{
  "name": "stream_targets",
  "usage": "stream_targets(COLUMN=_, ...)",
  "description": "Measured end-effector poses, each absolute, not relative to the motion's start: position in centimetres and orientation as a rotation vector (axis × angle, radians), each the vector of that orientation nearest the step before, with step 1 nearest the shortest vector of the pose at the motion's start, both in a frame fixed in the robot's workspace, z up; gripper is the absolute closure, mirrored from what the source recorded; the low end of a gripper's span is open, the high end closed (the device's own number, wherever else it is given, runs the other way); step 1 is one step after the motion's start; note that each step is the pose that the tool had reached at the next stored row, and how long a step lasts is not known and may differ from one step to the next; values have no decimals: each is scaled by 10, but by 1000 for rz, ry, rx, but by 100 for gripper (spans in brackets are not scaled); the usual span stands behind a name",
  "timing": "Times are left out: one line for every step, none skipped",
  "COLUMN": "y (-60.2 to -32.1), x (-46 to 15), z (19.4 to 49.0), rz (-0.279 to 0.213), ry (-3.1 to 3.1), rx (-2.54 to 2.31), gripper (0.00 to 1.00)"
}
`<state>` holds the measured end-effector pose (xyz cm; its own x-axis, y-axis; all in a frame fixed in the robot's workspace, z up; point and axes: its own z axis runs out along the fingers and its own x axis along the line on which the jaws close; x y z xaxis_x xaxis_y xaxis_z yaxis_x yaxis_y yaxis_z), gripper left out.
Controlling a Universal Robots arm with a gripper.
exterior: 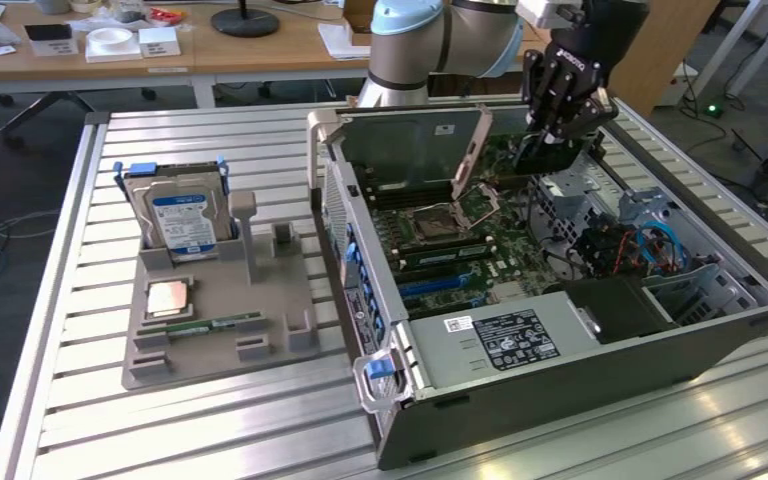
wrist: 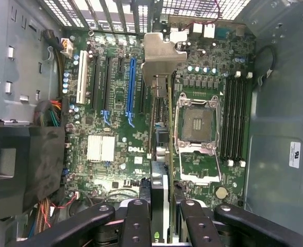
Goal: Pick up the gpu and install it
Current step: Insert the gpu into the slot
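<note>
My gripper (exterior: 554,135) hangs over the far part of the open computer case (exterior: 544,340), shut on the gpu (exterior: 542,156), a thin dark card held on edge. In the wrist view the gpu (wrist: 161,154) runs away from my gripper (wrist: 162,208), edge-on, with its silvery bracket (wrist: 163,56) at the far end. The card is above the motherboard (wrist: 110,149), between the blue expansion slot (wrist: 130,85) and the open CPU socket (wrist: 196,123). It does not look seated in any slot.
The case lies on its side on a slatted metal table (exterior: 157,420). At the exterior view's left a grey fixture (exterior: 217,330) holds an upright hard drive (exterior: 181,220), a CPU (exterior: 168,298) and a green RAM stick (exterior: 211,325). Cables and a drive cage (exterior: 624,240) crowd the case's right side.
</note>
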<state>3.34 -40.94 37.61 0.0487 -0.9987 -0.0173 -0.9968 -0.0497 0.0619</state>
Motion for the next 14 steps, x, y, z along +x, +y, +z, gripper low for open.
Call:
stream_targets(y=-409, x=33, z=376, rz=-85, ry=-2143, rx=2251, gripper=74)
stream_targets(y=-409, x=33, z=375, rz=-85, ry=-2143, rx=2251, gripper=74)
stream_targets(y=-409, x=33, z=375, rz=-85, ry=-2142, rx=2251, gripper=74)
stream_targets(y=-409, x=33, z=375, rz=-85, ry=-2142, rx=2251, gripper=74)
stream_targets(y=-409, x=33, z=375, rz=-84, ry=-2142, rx=2251, gripper=74)
stream_targets(y=-409, x=33, z=375, rz=-84, ry=-2142, rx=2251, gripper=74)
stream_targets(y=-409, x=33, z=375, rz=-85, ry=-2142, rx=2251, gripper=74)
stream_targets(y=-409, x=33, z=375, rz=-85, ry=-2143, rx=2251, gripper=74)
stream_targets(y=-409, x=33, z=375, rz=-85, ry=-2143, rx=2251, gripper=74)
stream_targets(y=-409, x=33, z=374, rz=-85, ry=-2143, rx=2251, gripper=74)
stream_targets(y=-409, x=33, z=374, rz=-85, ry=-2143, rx=2251, gripper=74)
stream_targets(y=-409, x=33, z=373, rz=-84, ry=-2143, rx=2251, gripper=74)
stream_targets(y=-409, x=33, z=373, rz=-84, ry=-2143, rx=2251, gripper=74)
stream_targets(y=-409, x=33, z=372, rz=-84, ry=-2143, rx=2251, gripper=74)
